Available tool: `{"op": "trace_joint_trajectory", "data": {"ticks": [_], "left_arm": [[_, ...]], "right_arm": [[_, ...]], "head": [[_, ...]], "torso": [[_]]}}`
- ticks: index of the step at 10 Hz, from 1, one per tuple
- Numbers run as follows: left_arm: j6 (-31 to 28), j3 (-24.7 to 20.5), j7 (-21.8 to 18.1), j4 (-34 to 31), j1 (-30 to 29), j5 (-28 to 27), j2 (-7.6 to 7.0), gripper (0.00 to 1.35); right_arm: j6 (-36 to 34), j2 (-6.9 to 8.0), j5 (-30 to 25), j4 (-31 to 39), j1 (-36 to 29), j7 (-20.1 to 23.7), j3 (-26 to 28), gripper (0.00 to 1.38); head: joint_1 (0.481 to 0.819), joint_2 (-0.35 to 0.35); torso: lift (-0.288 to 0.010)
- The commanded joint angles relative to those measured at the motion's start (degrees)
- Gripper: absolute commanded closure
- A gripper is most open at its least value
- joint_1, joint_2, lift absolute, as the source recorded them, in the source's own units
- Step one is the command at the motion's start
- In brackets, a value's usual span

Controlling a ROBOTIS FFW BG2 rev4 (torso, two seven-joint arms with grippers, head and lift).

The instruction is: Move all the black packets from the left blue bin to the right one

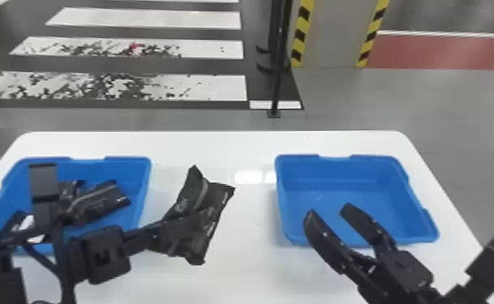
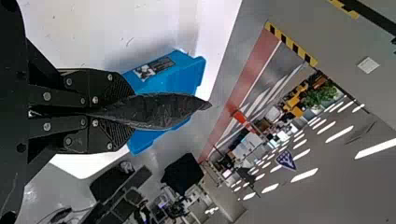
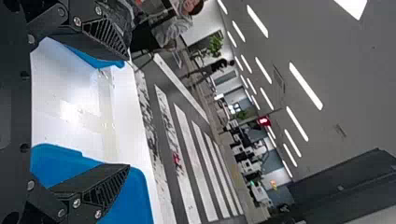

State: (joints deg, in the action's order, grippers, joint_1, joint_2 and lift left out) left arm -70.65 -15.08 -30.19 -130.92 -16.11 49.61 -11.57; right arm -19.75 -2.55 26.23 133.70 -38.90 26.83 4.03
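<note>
A grey floor is seen in the background, marked with broad white stripes. In front of it, a white table with rounded far corners is shown. On it, two blue bins are set well apart: the left blue bin and the right blue bin, with a stretch of white tabletop between them.

The table is reached over by two black arms. The near part of the left bin is crossed by the left arm, whose left gripper is held over the tabletop between the bins, nearer the left one. Its two fingers are closed on a packet. The right gripper is held over the near side of the right bin, its fingers spread wide — nothing is gripped by them.

At least two black packets are lying in the left bin, one overlapping another, partly covered by the arm. The pinched packet is held above the table, outside both bins; it is bent, with its ends flared around the fingers. In the left wrist view it is seen edge-on — narrow where it is squeezed, fuller beyond the fingertips.
</note>
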Motion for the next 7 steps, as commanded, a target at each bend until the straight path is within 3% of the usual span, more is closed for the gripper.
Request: {"op": "trace_joint_trajectory", "data": {"ticks": [1, 3, 6, 7], "left_arm": [[-0.6, 2.2, -0.3, -0.2, -0.3, 1.2, 0.06, 1.20], [-1.5, 4.3, -0.7, -0.2, -0.5, 3.1, 0.32, 1.20], [-2.9, 5.7, -1.3, -0.2, -0.5, 3.5, 0.50, 1.20], [-3.0, 5.6, -1.2, -0.2, -0.5, 3.4, 0.50, 1.20]], "right_arm": [[-6.0, -0.35, 1.9, -1.6, 3.7, 1.5, -0.1, 0.22], [-8.2, -1.23, 7.4, -4.4, 6.7, 2.8, -2.3, 0.23], [-9.9, -1.58, 11.1, -5.5, 8.1, 3.0, -2.9, 0.28], [-10.6, -1.76, 12.6, -5.5, 8.4, 3.3, -3.5, 0.49]], "head": [[0.695, -0.041], [0.695, -0.047], [0.695, -0.038], [0.695, -0.040]], "torso": [[-0.154], [-0.154], [-0.154], [-0.154]]}}
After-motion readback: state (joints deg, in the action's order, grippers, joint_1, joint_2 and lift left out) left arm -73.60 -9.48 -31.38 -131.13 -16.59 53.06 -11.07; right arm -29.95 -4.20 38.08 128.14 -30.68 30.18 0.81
